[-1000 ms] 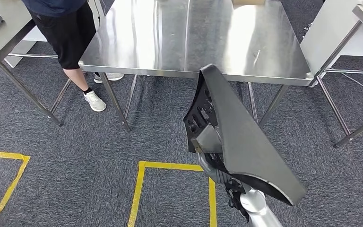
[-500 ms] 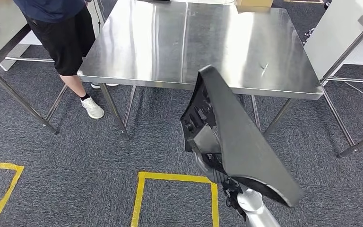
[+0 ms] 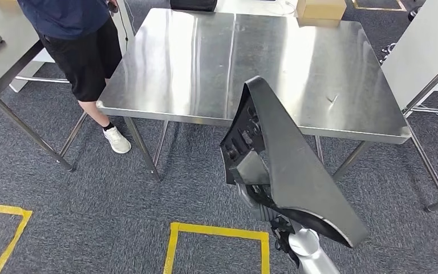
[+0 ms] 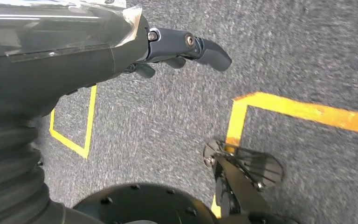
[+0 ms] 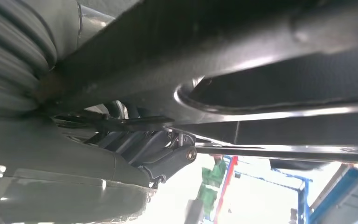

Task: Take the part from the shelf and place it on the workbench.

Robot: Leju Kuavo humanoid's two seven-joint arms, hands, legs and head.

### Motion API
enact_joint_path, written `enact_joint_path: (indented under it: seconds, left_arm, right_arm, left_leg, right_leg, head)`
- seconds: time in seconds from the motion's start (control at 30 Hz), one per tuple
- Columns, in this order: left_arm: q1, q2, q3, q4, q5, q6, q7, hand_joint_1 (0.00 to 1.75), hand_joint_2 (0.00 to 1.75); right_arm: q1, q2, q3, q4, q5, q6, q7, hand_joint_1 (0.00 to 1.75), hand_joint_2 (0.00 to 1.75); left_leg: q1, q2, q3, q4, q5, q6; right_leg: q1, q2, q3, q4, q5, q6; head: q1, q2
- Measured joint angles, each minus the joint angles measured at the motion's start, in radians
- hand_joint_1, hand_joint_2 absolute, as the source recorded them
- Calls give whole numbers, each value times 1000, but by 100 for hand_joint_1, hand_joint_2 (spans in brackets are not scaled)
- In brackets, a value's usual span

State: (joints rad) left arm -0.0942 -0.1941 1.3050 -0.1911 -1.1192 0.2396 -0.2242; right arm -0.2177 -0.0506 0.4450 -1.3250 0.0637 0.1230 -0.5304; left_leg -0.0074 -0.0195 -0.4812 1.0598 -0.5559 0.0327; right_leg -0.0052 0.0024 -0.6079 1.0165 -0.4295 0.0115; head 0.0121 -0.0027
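Already off the shelf, the part (image 3: 288,171), a long dark moulded panel, stands steeply tilted in the right hand (image 3: 256,197), short of the workbench (image 3: 165,68), with its upper tip overlapping the near edge in the head view. That hand grips it low down, fingers closed around the ribbed underside; the left hand (image 4: 177,49) hangs over the carpet with nothing in it, fingers loosely apart. I judge the main risk to be the long overhang: held near one end, the panel could swing or slip in the grasp, or its tip could strike the bench edge if carried in too low. A person (image 3: 80,40) stands just beside the bench's left corner. On the far edge sits a cardboard box (image 3: 320,9), closed, its contents hidden
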Motion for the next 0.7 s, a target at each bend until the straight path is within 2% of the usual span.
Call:
enact_joint_path:
  seconds: [0.03,0.1,0.17,0.2,0.23,0.3,0.33,0.37,0.43,0.5,0.53,0.57,0.63,0.67,0.7]
  left_arm:
    - [-2,0,0,0,0,0,0,0,175]
    - [-4,0,0,0,0,0,0,0,175]
    - [-2,1,0,0,1,1,0,0,175]
    - [0,2,0,0,2,1,0,0,175]
    - [1,3,0,0,3,1,0,0,175]
    - [2,4,0,0,5,1,0,0,175]
    - [3,5,0,1,6,0,0,0,175]
    - [2,5,0,1,7,0,0,0,175]
    - [1,5,0,1,8,0,0,0,175]
    - [2,4,1,1,9,1,-1,0,175]
    - [2,3,1,2,9,1,-1,0,175]
    - [2,2,1,2,9,1,-1,0,175]
    - [1,2,1,2,9,0,-1,0,175]
    - [2,2,1,2,10,0,-1,0,175]
    - [3,2,1,2,10,0,-1,0,175]
  right_arm:
    - [-3,2,0,0,0,0,0,175,175]
    - [-5,3,0,0,0,0,0,175,175]
    - [-3,5,0,0,0,0,0,175,175]
    - [-2,5,0,1,0,0,0,175,175]
    - [-1,6,1,1,0,0,0,175,175]
    - [-2,8,1,1,0,0,0,175,175]
    - [-2,9,1,2,0,0,0,175,175]
    - [-3,9,1,2,0,0,0,175,175]
    - [-5,11,2,3,1,0,1,175,175]
    - [-7,12,2,3,1,0,0,175,175]
    - [-8,12,2,3,1,0,0,175,175]
    - [-9,12,2,3,1,0,0,175,175]
    - [-8,11,2,4,1,0,0,175,175]
    - [-6,10,2,5,1,0,0,175,175]
    - [-4,10,2,5,1,0,0,175,175]
  left_leg:
    - [2,2,-20,37,-7,-5]
    - [9,6,-96,142,-39,-17]
    - [18,7,-173,207,-81,-30]
    - [22,9,-194,201,-85,-35]
    - [26,12,-198,168,-65,-39]
    - [31,18,-181,62,32,-42]
    - [31,23,-169,24,59,-39]
    - [29,25,-160,3,72,-35]
    - [26,25,-151,-3,50,-18]
    - [28,21,-130,-13,69,2]
    - [28,21,-117,-15,76,11]
    - [28,20,-105,-17,77,16]
    - [23,18,-92,-17,62,20]
    - [21,17,-85,-17,54,21]
    - [19,16,-77,-17,46,22]
  right_leg:
    - [-4,1,15,-2,-6,-9]
    - [-5,1,31,-4,-20,-21]
    - [-6,3,48,-4,-37,-20]
    - [-8,5,59,-4,-46,-17]
    - [-10,6,72,-4,-57,-14]
    - [-14,6,100,-4,-80,-3]
    - [-13,7,109,-5,-92,4]
    - [-11,7,118,-8,-104,12]
    - [-8,7,136,-6,-109,30]
    - [-9,5,145,15,-112,43]
    - [-9,4,133,44,-124,45]
    - [-10,3,106,93,-141,44]
    - [-9,2,20,217,-180,38]
    - [-8,2,-19,258,-194,36]
    - [-7,2,-43,265,-193,37]
  head:
    - [-1,0]
    - [-4,0]
    - [-5,0]
    - [-6,0]
    - [-6,0]
    - [-8,0]
    - [-10,0]
    - [-10,0]
    - [-10,0]
    - [-6,0]
    - [-2,0]
    - [1,0]
    - [6,0]
    - [6,0]
    - [6,0]
